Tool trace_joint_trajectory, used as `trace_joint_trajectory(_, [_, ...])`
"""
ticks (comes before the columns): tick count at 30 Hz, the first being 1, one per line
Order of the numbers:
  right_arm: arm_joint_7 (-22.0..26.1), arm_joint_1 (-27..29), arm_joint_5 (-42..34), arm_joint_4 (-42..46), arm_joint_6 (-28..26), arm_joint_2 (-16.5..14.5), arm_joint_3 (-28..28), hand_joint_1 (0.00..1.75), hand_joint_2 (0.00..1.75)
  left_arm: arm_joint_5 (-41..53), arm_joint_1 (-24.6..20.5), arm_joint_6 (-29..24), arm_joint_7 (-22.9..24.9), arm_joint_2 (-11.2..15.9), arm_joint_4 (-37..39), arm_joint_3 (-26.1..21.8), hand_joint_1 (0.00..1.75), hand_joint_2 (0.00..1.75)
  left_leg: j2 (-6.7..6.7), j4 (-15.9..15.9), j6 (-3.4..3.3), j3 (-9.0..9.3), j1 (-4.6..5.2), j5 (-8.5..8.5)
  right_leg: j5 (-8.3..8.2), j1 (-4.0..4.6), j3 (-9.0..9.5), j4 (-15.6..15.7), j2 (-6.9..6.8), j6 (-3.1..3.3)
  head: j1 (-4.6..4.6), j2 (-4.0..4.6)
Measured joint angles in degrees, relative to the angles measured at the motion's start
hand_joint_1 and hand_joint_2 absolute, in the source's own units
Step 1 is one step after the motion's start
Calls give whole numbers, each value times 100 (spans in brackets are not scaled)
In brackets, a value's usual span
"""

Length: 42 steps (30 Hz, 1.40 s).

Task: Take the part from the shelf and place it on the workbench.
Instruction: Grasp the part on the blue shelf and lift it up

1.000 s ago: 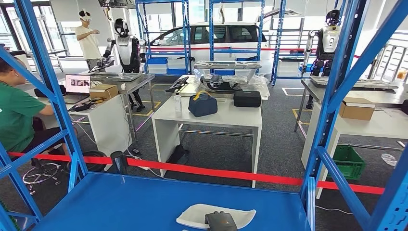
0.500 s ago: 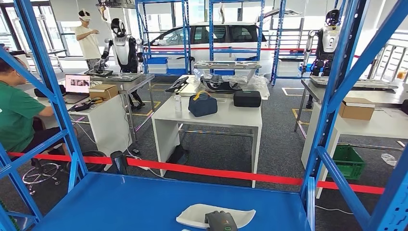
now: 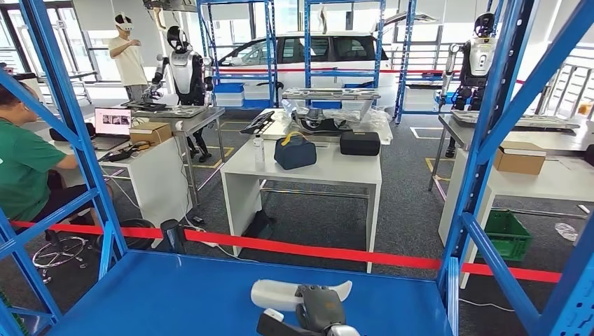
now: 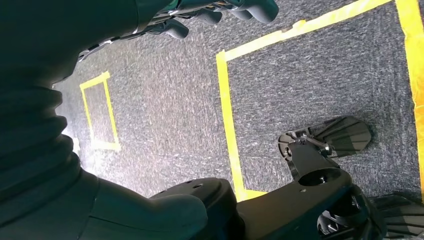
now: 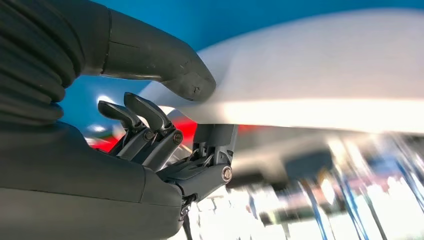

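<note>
The part is a long white curved panel at the near middle of the blue shelf board. My right hand grips its near edge and holds it tilted up off the board. In the right wrist view the thumb presses one face of the white part and the dark fingers curl against the other face. My left hand hangs over grey carpet floor, fingers apart from the thumb, holding nothing.
Blue shelf uprights frame the opening left and right. Red tape runs across behind the shelf. Beyond stand a white table with a bag and case, a seated person, other tables and robots.
The white part has come up off the shelf board and turned more edge-on. My right hand has risen further into the head view with it.
</note>
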<state>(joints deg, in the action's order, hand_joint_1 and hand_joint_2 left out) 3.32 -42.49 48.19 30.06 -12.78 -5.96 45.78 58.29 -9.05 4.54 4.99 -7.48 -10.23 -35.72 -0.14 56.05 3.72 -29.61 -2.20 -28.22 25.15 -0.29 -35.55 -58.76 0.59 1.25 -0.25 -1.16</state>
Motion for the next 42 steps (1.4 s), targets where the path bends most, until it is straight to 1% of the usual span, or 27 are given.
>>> trace_joint_trajectory(2, [26,6,-19,657,-115,42,-112,175,175,8,10,-1,4,0,0,-27,0,175,-1,0,1,4,0,1,0,1,-1,0,-2,0,0,0])
trace_joint_trajectory(7, [152,24,-64,2166,-43,226,-259,175,175,59,21,-1,4,0,2,-71,0,175,0,0,-1,4,1,-1,2,0,-2,1,2,-2,0,0])
trace_joint_trajectory(11, [175,81,-67,2883,-25,327,-274,175,175,107,16,21,2,0,1,-80,0,175,0,0,-2,5,3,-2,4,-1,-1,3,2,-5,-1,0])
trace_joint_trajectory(16, [247,178,-74,3303,-149,477,-287,175,175,127,10,62,-3,0,1,-80,0,175,0,0,-2,6,5,-2,3,-4,0,4,2,-5,0,0])
trace_joint_trajectory(22, [345,237,-97,3517,-175,606,-296,175,175,164,3,86,5,0,2,-80,0,175,0,0,-2,6,5,-2,3,-3,0,3,3,-5,-1,0])
trace_joint_trajectory(29, [717,272,-180,3715,-79,696,-255,175,175,188,-2,86,35,0,1,-80,0,175,0,8,-10,2,7,-6,1,-8,1,6,2,-9,0,0])
trace_joint_trajectory(34, [880,356,-196,3840,1,712,-150,175,175,168,-1,86,3,2,0,-92,0,175,3,48,-86,-53,27,-44,2,-34,8,13,1,-49,-1,0])
trace_joint_trajectory(37, [909,375,-196,3889,9,712,-118,175,175,138,2,86,-4,2,0,-118,0,175,0,71,-138,-79,48,-48,-11,-52,16,27,-6,-102,-1,0])
trace_joint_trajectory(39, [929,375,-196,3926,19,713,-102,175,175,117,3,85,-15,-9,-1,-130,0,175,-12,-12,-185,-19,27,11,-6,-41,24,38,-19,-152,0,0])
trace_joint_trajectory(40, [938,367,-196,3941,26,715,-93,175,175,113,3,84,-24,-16,-1,-133,0,175,-22,-69,-207,23,6,51,51,-37,-9,-38,-25,-177,1,0])
trace_joint_trajectory(41, [942,361,-195,3951,35,718,-82,175,175,109,4,83,-32,-22,-1,-138,0,175,-36,-122,-220,64,-20,88,165,-37,-97,-232,-28,-203,4,0])
trace_joint_trajectory(42, [944,362,-194,3954,48,721,-68,175,175,106,6,82,-37,-26,-1,-147,0,175,-53,-144,-226,74,-33,102,324,-57,-244,-551,-30,-230,7,1])
